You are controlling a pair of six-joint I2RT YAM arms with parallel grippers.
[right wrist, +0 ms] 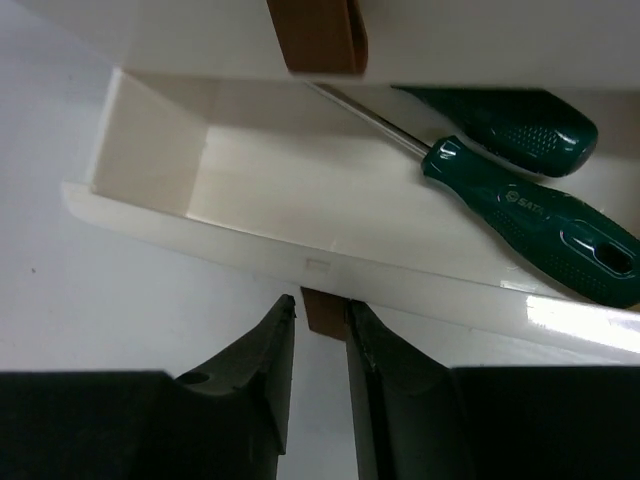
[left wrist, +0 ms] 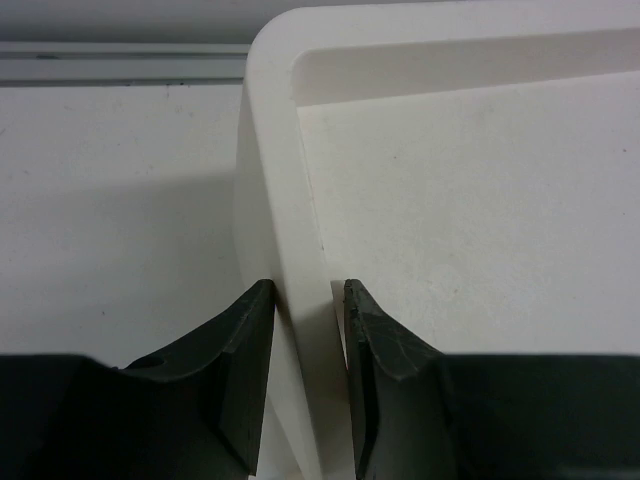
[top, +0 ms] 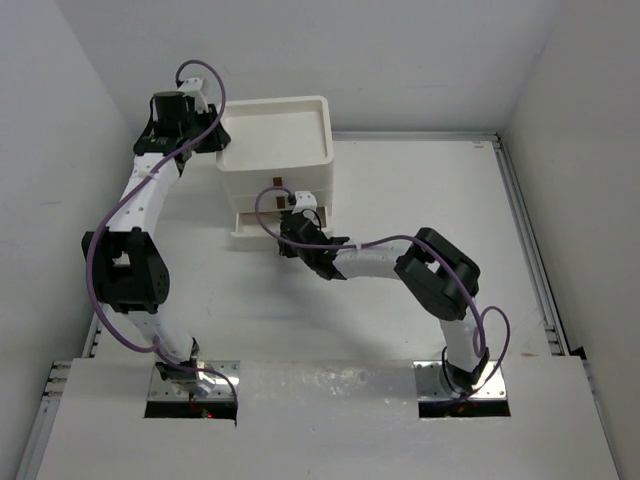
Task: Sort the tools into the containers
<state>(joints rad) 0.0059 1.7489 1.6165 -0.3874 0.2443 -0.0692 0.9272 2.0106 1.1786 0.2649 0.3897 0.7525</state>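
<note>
Well, my left gripper [left wrist: 308,300] is clamped on the rim wall of the white square plastic drawer unit [top: 280,135], bracing it. My right gripper [right wrist: 320,305] is pinched on the small brown tab [right wrist: 322,318] of the pulled-out bottom drawer [right wrist: 200,232], where two dark green-handled screwdrivers [right wrist: 530,225] lie. I see no loose tools on the white table [top: 400,200], so I judge only closing remains. The upper drawer [right wrist: 450,40] hides its contents, and one screwdriver is partly tucked beneath it.
</note>
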